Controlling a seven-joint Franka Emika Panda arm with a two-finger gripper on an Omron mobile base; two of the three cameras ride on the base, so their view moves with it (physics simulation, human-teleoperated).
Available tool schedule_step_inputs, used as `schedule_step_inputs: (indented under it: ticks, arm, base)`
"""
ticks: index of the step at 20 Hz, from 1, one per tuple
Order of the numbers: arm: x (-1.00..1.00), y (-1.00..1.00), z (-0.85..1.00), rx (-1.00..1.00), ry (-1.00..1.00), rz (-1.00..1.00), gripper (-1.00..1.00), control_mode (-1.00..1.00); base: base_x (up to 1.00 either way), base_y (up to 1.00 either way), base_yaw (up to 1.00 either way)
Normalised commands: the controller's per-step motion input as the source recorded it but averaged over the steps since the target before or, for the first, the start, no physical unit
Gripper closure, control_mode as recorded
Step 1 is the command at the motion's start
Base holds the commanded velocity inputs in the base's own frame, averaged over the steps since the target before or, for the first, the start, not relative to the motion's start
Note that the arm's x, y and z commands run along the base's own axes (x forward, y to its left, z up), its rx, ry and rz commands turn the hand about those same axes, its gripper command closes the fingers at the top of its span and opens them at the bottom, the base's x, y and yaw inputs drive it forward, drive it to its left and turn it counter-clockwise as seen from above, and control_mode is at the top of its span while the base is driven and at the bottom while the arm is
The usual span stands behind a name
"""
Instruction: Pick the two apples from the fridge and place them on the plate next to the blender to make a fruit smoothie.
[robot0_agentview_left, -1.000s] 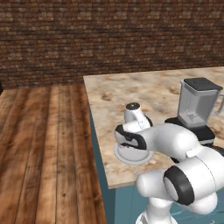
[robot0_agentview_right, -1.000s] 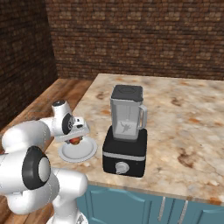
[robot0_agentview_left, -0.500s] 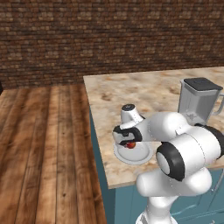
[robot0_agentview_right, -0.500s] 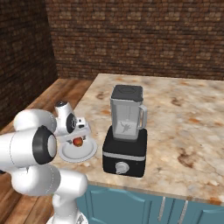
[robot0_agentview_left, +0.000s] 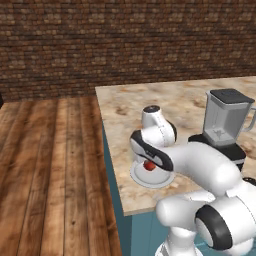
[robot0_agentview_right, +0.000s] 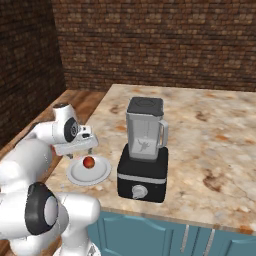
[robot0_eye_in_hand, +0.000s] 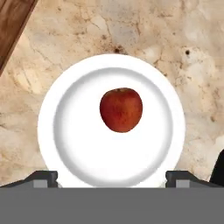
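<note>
While the red apple (robot0_eye_in_hand: 121, 109) lies alone on the plate (robot0_eye_in_hand: 61, 144) near the counter's (robot0_agentview_right: 210, 135) front left corner beside the blender (robot0_agentview_right: 144, 147), the gripper (robot0_eye_in_hand: 111, 177) hangs above with fingers spread and empty.

Red apple (robot0_eye_in_hand: 121, 109), white plate (robot0_eye_in_hand: 70, 148)

The white arm rises from the base at the 5 o'clock corner of the left base view, bends at a dark-ringed elbow and reaches toward 10 o'clock, ending in a downturned wrist. The claw (robot0_agentview_right: 86, 148) points straight down from that wrist. In the hand view its two dark fingertips (robot0_eye_in_hand: 42, 178) stand wide apart at 7 and 5 o'clock, nothing between them.
</note>
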Motion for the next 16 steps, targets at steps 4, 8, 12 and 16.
schedule_step_inputs:
  ticks: [4, 8, 12, 16]
  arm:
    - [-1.0, 0.0, 0.99, 0.07, -0.11, 0.0, -1.0, -1.0]
    - [-1.0, 0.0, 0.98, 0.05, -0.18, 0.0, -1.0, -1.0]
    - [-0.89, 0.0, 0.87, 0.03, -0.2, 0.0, -1.0, -1.0]
    - [-0.67, 0.0, 0.68, 0.03, -0.1, 0.0, -1.0, -1.0]
  base:
    - [0.0, 0.0, 0.0]
    - [0.0, 0.0, 0.0]
    - [0.0, 0.0, 0.0]
    - [0.0, 0.0, 0.0]
